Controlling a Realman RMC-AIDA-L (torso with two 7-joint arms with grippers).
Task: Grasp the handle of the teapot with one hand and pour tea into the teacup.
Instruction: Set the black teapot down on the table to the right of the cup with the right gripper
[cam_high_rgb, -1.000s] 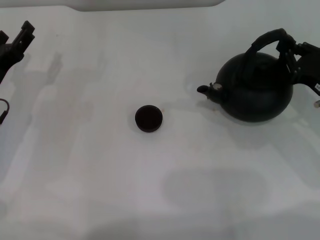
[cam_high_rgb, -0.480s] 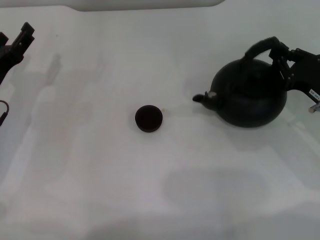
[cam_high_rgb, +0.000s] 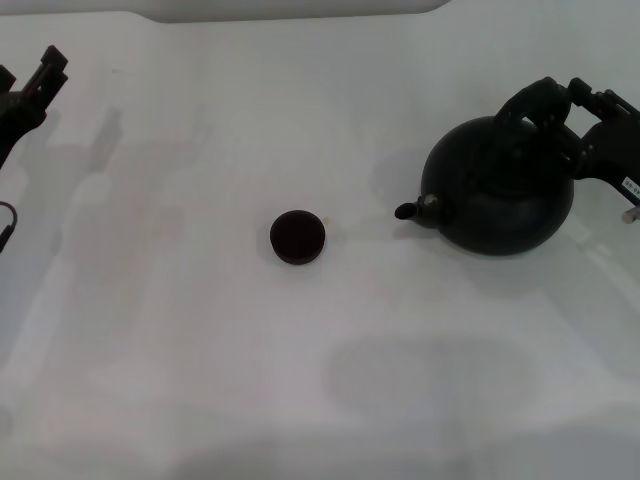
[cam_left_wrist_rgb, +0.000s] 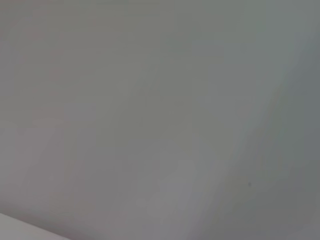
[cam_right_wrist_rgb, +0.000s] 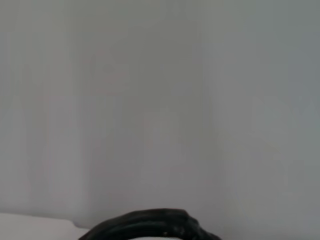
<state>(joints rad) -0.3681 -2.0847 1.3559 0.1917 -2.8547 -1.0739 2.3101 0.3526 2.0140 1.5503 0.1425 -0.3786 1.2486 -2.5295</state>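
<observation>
No brand, label or legible writing shows on any item; a small white tag on the right arm is too small to read.

The teapot (cam_high_rgb: 498, 188) is at the right side of the white worktop (cam_high_rgb: 200, 350), its short spout pointing toward the robot's left, toward the teacup (cam_high_rgb: 297, 237). The teapot's lid and contents are not discernible. The teacup stands near the worktop centre, well apart from the teapot; its interior is dark, and any liquid in it cannot be confirmed.

The right pincer (cam_high_rgb: 572, 105) is opening at the handle (cam_high_rgb: 535, 97) at the teapot's top right. In the right wrist view, only an arc of the handle (cam_right_wrist_rgb: 150, 226) shows.

The left pincer (cam_high_rgb: 42, 72) is at the far left edge, well apart from both vessels; its fingers are open.
</observation>
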